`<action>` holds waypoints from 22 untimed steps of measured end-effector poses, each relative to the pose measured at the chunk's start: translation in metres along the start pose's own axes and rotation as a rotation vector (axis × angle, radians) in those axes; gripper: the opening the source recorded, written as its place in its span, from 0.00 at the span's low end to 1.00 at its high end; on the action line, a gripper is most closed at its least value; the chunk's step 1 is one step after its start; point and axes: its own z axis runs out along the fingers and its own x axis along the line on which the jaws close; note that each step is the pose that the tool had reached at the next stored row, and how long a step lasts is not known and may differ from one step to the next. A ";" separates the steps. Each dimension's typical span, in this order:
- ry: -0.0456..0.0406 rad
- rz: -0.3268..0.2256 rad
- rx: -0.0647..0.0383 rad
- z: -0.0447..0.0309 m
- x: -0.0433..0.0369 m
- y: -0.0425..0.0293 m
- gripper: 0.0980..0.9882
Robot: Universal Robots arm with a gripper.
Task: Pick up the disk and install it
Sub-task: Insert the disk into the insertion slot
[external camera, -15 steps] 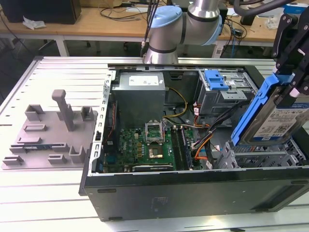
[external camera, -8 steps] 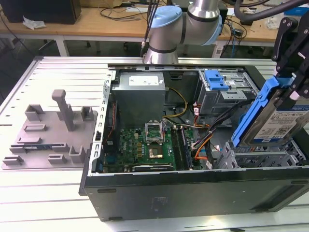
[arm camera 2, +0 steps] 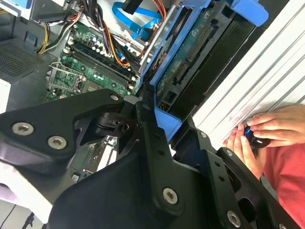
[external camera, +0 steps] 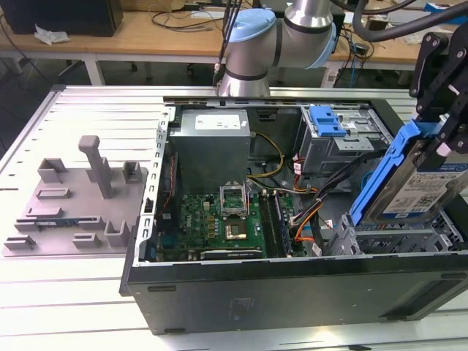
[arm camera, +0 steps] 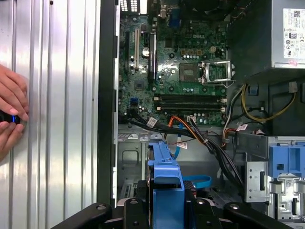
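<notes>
The disk (external camera: 418, 189), a silver drive with a blue-and-white label in a blue rail frame (external camera: 383, 175), hangs steeply tilted over the drive bay (external camera: 395, 240) at the exterior view's right end of the open computer case. My black gripper (external camera: 437, 150) is shut on its upper part. In the second wrist view the disk's (arm camera 2: 195, 43) circuit-board underside faces the camera, with the gripper (arm camera 2: 164, 120) clamped on the blue rail end. In the first wrist view the disk's blue edge (arm camera: 164, 174) sticks out from the gripper (arm camera: 164, 206) above the bay's metal floor.
The case holds a motherboard (external camera: 219, 219), a grey power supply (external camera: 212, 139), loose cables (external camera: 307, 208) and a cage with a blue latch (external camera: 325, 121). A grey fixture plate (external camera: 73, 205) lies to the exterior view's left. A person's hands (arm camera: 9, 114) rest on the ribbed table beside the case.
</notes>
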 end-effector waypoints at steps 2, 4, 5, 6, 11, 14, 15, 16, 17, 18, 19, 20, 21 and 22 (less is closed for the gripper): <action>0.0000 0.000 0.000 0.0014 0.0001 -0.0001 0.30; 0.0000 0.000 0.000 0.0024 0.0001 -0.0001 0.30; -0.0001 0.000 0.000 0.0029 0.0001 -0.0001 0.30; 0.0000 0.000 0.000 0.0035 0.0001 -0.0001 0.30; 0.0001 0.000 0.000 0.0065 0.0002 -0.0002 0.30; 0.0000 0.000 0.000 0.0099 0.0003 -0.0004 0.30; 0.0000 0.000 0.000 0.0106 0.0003 -0.0004 0.30; 0.0000 0.000 0.000 0.0111 0.0003 -0.0004 0.30; 0.0000 0.000 0.000 0.0125 0.0004 -0.0004 0.30; 0.0000 0.000 0.000 0.0137 0.0004 -0.0005 0.30; -0.0001 0.000 0.000 0.0147 0.0005 -0.0005 0.30; -0.0001 0.000 0.000 0.0155 0.0005 -0.0005 0.30; 0.0000 0.000 0.000 0.0169 0.0005 -0.0006 0.30; 0.0000 0.000 0.000 0.0181 0.0006 -0.0007 0.30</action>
